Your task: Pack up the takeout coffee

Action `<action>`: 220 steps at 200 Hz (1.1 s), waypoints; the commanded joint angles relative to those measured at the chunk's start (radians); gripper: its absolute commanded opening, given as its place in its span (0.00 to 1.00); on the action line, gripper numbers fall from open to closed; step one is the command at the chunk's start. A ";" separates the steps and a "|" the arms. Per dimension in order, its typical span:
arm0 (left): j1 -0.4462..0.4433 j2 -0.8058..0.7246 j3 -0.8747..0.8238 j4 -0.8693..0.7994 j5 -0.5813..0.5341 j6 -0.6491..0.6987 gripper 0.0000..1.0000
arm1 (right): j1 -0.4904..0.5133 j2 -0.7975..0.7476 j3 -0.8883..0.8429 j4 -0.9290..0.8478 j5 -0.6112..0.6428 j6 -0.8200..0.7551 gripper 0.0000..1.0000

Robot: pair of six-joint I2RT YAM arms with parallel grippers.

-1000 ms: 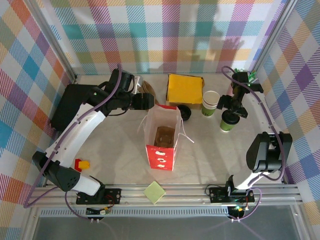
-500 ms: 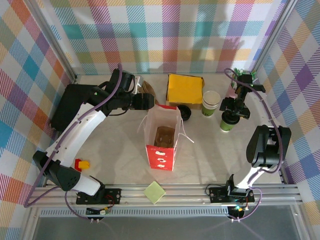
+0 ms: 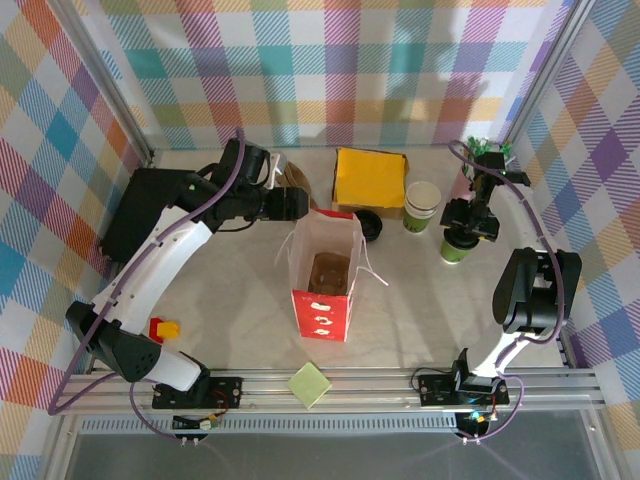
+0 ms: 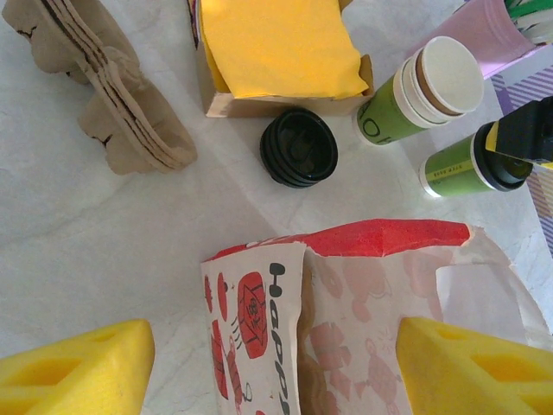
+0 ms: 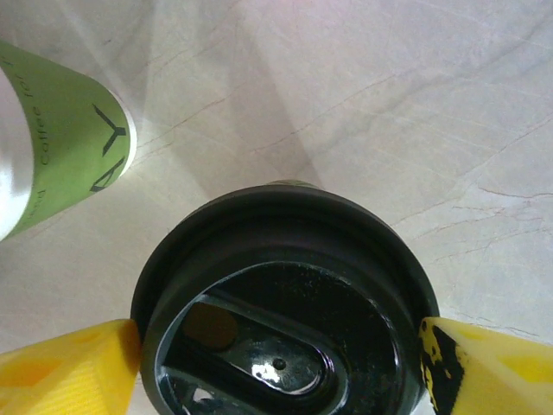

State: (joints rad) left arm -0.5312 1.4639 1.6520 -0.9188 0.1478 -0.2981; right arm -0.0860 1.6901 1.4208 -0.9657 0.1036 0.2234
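Note:
The takeout coffee (image 3: pixel 456 247), a small green cup with a black lid (image 5: pixel 285 303), stands upright on the table at the right. My right gripper (image 3: pixel 470 224) hangs straight over it, open, with one yellow finger (image 5: pixel 69 367) at each side of the lid's rim. The red paper bag (image 3: pixel 325 272) stands open in the middle with something brown inside. My left gripper (image 3: pixel 300 203) is open just behind the bag's back edge (image 4: pixel 371 242), its fingertips (image 4: pixel 78 367) either side of the bag's top without closing on it.
Behind the bag are a box of yellow napkins (image 3: pixel 369 178), a stack of black lids (image 4: pixel 299 147), lidless green cups (image 3: pixel 420 207) and brown cardboard trays (image 4: pixel 121 95). A pink cup (image 4: pixel 488 35) stands far right. A green pad (image 3: pixel 309 384) and a red-yellow toy (image 3: pixel 164 328) lie near the front.
My right gripper has come down a little and settled over the coffee's lid. The left arm and the bag have not moved.

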 commanded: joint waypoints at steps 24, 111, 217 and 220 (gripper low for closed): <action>0.010 -0.008 -0.016 -0.024 0.010 -0.001 0.74 | -0.007 -0.010 -0.034 -0.018 -0.003 0.001 0.84; 0.010 -0.007 -0.022 -0.043 0.028 0.000 0.73 | -0.006 -0.058 -0.038 -0.023 -0.018 -0.016 0.81; 0.010 -0.014 -0.040 -0.045 0.033 -0.016 0.73 | -0.011 -0.023 -0.004 -0.067 -0.014 -0.022 0.82; 0.010 -0.015 -0.041 -0.044 0.033 -0.016 0.73 | -0.011 -0.022 -0.005 -0.067 -0.016 -0.023 0.81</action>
State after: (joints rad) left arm -0.5312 1.4639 1.6245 -0.9440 0.1669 -0.2993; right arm -0.0860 1.6547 1.3911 -0.9958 0.1032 0.2188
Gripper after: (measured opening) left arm 0.729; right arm 0.816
